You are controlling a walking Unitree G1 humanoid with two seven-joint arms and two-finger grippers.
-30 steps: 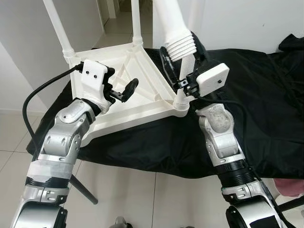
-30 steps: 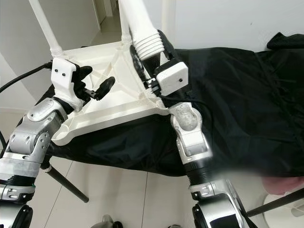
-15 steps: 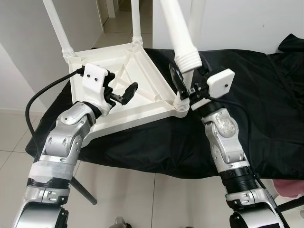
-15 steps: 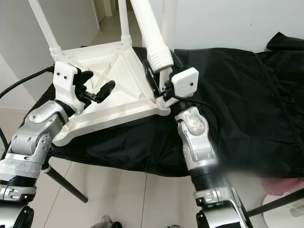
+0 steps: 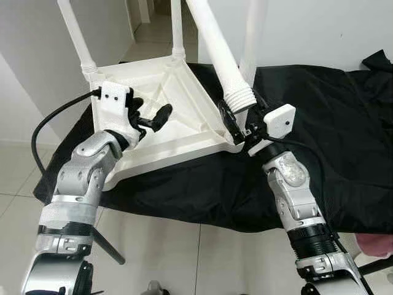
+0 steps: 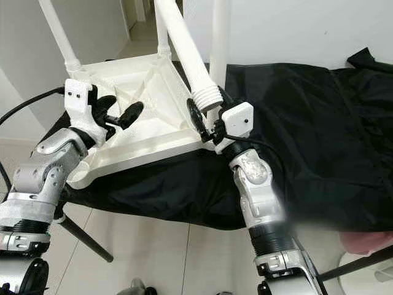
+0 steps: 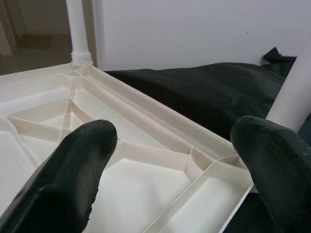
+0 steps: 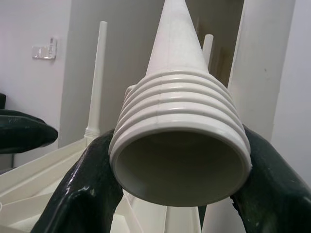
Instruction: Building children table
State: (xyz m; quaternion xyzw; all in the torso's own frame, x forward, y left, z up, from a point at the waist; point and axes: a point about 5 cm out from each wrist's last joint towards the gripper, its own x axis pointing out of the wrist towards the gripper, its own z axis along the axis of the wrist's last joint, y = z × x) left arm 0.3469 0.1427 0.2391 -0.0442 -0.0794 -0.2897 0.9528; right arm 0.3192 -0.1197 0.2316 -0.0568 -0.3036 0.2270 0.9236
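Note:
A white plastic table top lies upside down on a black cloth, ribbed underside up. Three white legs stand from its corners: far left, far middle, and near right. My right gripper is shut on a loose white leg at its threaded end, which hangs tilted above the near right corner. Black fingers press both sides of it. My left gripper hovers open over the top's left half, its fingers wide apart above the ribs.
The black cloth covers the support and stretches far to the right. A black cable loops from my left wrist. A dark stand leg slants to the tiled floor. White walls close in behind and left.
My right gripper has come down and nearer the table's near right corner, the held leg now leaning up to the left. The left gripper shifted slightly left, still open.

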